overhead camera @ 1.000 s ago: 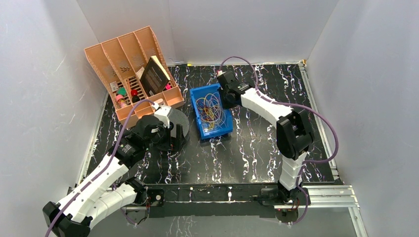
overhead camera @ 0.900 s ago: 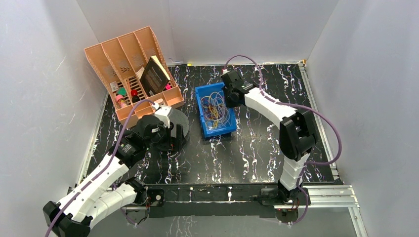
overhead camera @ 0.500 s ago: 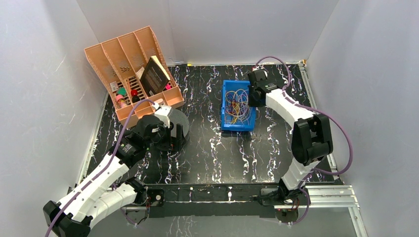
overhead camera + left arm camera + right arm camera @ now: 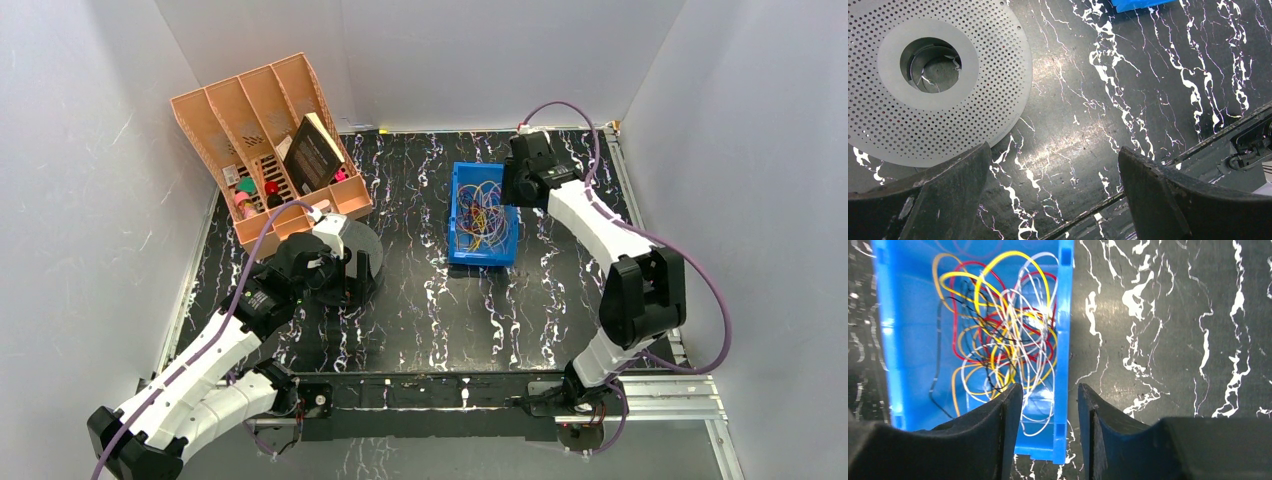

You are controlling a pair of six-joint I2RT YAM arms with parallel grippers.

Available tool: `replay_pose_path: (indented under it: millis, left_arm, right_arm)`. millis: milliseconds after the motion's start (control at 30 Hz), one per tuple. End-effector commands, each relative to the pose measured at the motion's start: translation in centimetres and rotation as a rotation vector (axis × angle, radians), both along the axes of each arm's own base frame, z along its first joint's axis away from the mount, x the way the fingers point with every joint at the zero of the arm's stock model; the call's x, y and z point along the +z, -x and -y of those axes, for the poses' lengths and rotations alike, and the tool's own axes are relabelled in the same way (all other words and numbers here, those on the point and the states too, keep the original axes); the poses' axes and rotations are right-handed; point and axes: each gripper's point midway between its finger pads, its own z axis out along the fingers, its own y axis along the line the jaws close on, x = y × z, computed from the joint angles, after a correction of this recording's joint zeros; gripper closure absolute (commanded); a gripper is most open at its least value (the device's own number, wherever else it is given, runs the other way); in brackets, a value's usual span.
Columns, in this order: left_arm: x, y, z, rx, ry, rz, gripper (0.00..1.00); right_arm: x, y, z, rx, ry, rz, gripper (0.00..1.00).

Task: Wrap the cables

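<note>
Top view: blue bin point(image 4: 479, 258) sits on the black marbled table point(image 4: 430, 310) at about 1 o'clock from table centre. The cables point(image 4: 478, 210) are all inside it, a loose tangle of yellow, red, white and dark loops, none outside the bin.

Right gripper point(image 4: 512, 186) is at the bin's 2 o'clock edge. Right wrist view: right gripper point(image 4: 1049, 389) has its jaws partly apart, one finger above the bin and one above the table outside. The bin's point(image 4: 883, 340) right wall lies below the fingertips, seen through the gap, so nothing is pinched. Cables point(image 4: 1003, 340) lie at 12 o'clock from the fingertips; the inner finger point(image 4: 998, 435) is right by the lowest loops in this view, contact unclear.

Left gripper point(image 4: 343, 272) is at 9 o'clock on the table, well apart from the bin. Left wrist view: left gripper point(image 4: 1053, 200) has its jaws spread wide and holds nothing, bare table below. Perforated grey disc point(image 4: 993, 75) lies flat at 11 o'clock from it.

Orange divider rack point(image 4: 255, 110) is tilted at 10 o'clock, with a dark book point(image 4: 312, 152) leaning in it.
</note>
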Motion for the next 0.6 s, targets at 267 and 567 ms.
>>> replay_pose_path:
  millis: [267, 567]
  left_arm:
    - [0.3, -0.3, -0.1, 0.004, -0.009, 0.020, 0.02]
    - [0.2, -0.4, -0.2, 0.008, -0.014, 0.018, 0.02]
  right_arm:
    - [6.9, -1.2, -4.4, 0.199, -0.167, 0.141, 0.47]
    - [4.6, -2.9, -6.8, 0.288, -0.163, 0.072, 0.48]
